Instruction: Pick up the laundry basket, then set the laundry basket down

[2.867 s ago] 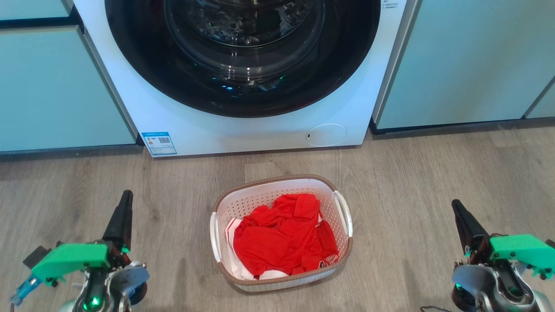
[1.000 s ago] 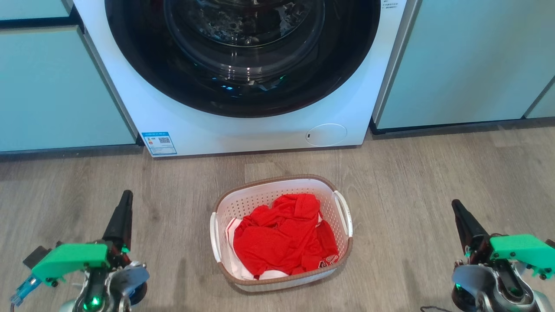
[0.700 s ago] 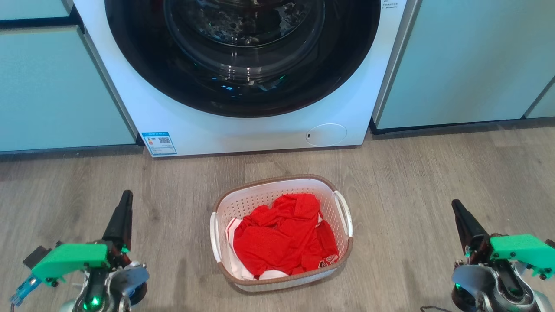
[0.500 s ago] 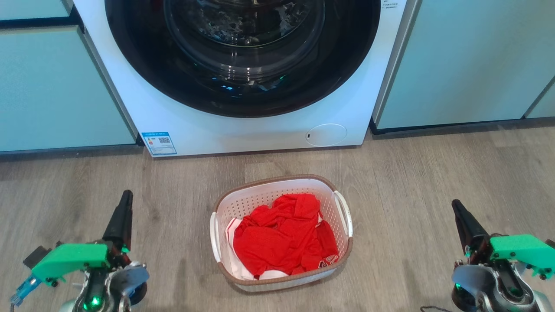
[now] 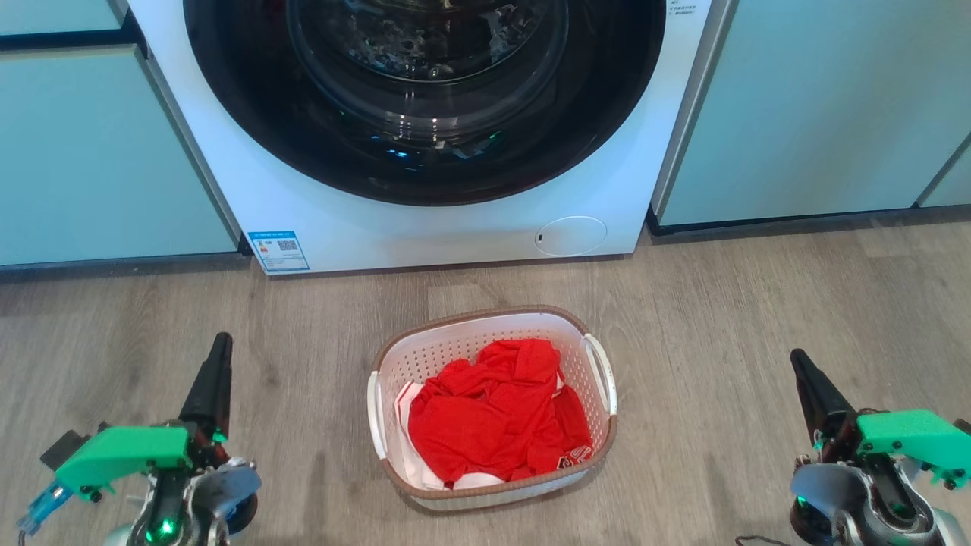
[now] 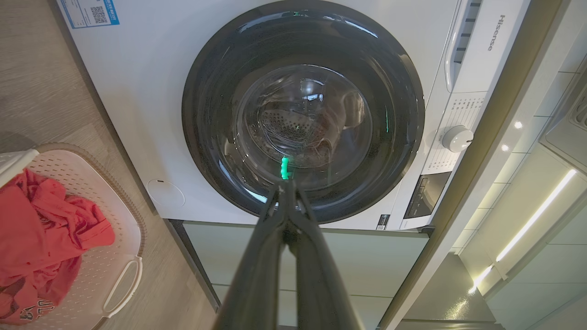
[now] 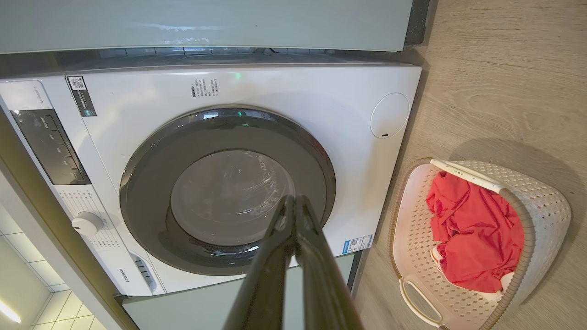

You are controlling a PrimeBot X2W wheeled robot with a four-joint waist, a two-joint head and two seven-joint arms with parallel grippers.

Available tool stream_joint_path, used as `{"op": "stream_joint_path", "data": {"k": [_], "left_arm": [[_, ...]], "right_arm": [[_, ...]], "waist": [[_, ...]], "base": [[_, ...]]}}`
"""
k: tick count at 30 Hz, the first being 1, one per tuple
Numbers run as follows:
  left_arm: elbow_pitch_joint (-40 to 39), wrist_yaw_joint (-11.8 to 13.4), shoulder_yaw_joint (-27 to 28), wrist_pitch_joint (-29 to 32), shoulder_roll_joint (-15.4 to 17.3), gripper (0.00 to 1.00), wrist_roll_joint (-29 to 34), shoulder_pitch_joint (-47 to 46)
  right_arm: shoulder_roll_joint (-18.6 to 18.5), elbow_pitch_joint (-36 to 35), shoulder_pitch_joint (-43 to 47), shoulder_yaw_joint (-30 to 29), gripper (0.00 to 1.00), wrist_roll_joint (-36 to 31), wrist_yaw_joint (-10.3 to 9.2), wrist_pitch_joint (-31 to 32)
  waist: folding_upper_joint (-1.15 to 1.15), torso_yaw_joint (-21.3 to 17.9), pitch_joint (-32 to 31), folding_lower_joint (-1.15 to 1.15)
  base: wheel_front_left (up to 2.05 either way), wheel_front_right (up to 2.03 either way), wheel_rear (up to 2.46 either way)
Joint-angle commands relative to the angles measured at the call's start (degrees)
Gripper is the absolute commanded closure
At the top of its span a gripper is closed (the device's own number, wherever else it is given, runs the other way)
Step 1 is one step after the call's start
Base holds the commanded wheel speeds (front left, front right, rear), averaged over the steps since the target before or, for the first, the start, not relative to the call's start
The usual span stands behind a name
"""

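Laundry basket (image 5: 455, 350) on floor (image 5: 721, 303) before washer (image 5: 455, 227), midway between the 2 pincers, well apart from each. Left pincer (image 5: 220, 343) and right pincer (image 5: 796, 358): fingers pressed together, empty. Long axis runs parallel to washer front; 1 of its handles (image 5: 603, 371) faces each arm, left marginally nearer.

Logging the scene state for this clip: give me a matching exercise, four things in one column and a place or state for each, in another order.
Things:
1. laundry basket
2. red garment
3. washer door
4. left hand

Places or states:
A. round, dark glass, closed
B. standing on the wooden floor
C. crumpled inside the laundry basket
D. fingers together, holding nothing

Pairs: 1-B, 2-C, 3-A, 4-D.
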Motion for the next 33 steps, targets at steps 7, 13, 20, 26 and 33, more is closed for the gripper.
{"op": "stream_joint_path", "data": {"k": [7, 13, 20, 26, 33], "left_arm": [[-1.7, -0.4, 2.0, 0.4, 0.8, 1.0, 0.2, -2.7], [2.2, 0.1, -0.3, -0.4, -0.5, 0.0, 0.1, 1.2], [0.9, 0.2, -0.6, -1.5, -0.4, 0.0, 1.1, 1.5], [-0.8, 0.7, -0.7, -2.7, -0.4, 0.0, 3.2, 1.6], [-2.9, 1.9, -1.1, -3.9, -0.3, 0.0, 6.8, 1.6]], "right_arm": [[-0.4, -2.0, -2.7, 1.0, 1.0, -0.6, -0.09, 0.5], [0.3, 2.3, 1.0, 0.6, 0.0, -0.1, 0.0, -0.3], [0.3, 1.9, 0.9, 1.7, 0.0, -0.8, -0.01, -1.5], [0.3, 1.4, 0.6, 2.2, 0.0, -3.2, -0.01, -2.7], [0.2, 0.2, 0.2, 2.9, 0.0, -7.8, -0.02, -3.8]], "waist": [[0.0, 0.0, 0.0, 0.0], [0.0, 0.0, 0.0, 0.0], [0.0, 0.0, 0.0, 0.0], [0.0, -0.1, 0.0, 0.0], [0.0, -0.1, 0.1, 0.0]], "base": [[0.0, 0.0, 0.0], [0.0, 0.0, 0.0], [0.0, 0.0, 0.0], [0.0, 0.0, 0.0], [0.0, 0.0, 0.0]]}}
